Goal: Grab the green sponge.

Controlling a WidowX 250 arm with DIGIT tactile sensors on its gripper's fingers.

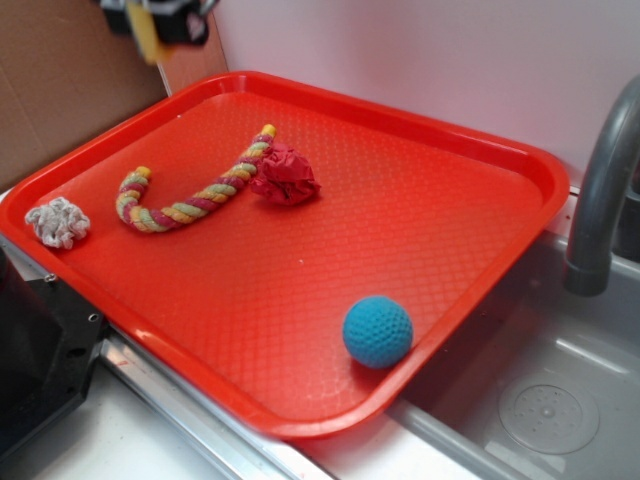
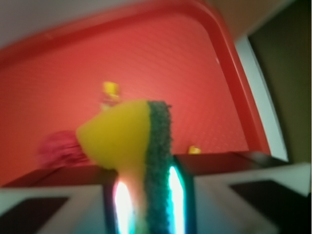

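Gripper (image 2: pixel 146 195) pinching green sponge (image 2: pixel 131 141) tight, hovering above red tray (image 1: pixel 520 165), open tray floor right of rope (image 1: pixel 190 200).

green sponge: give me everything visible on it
The green sponge is a yellow foam block with a dark green scouring layer on one face, standing on edge. The gripper pinches its lower end, squeezing the foam narrow there. It is held off the red tray; in the exterior view only a yellow sliver shows at the top edge.

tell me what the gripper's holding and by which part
The gripper holds the green sponge, pinched at its lower end, one finger on the yellow foam side, the other on the green scouring side, raised above the red tray.
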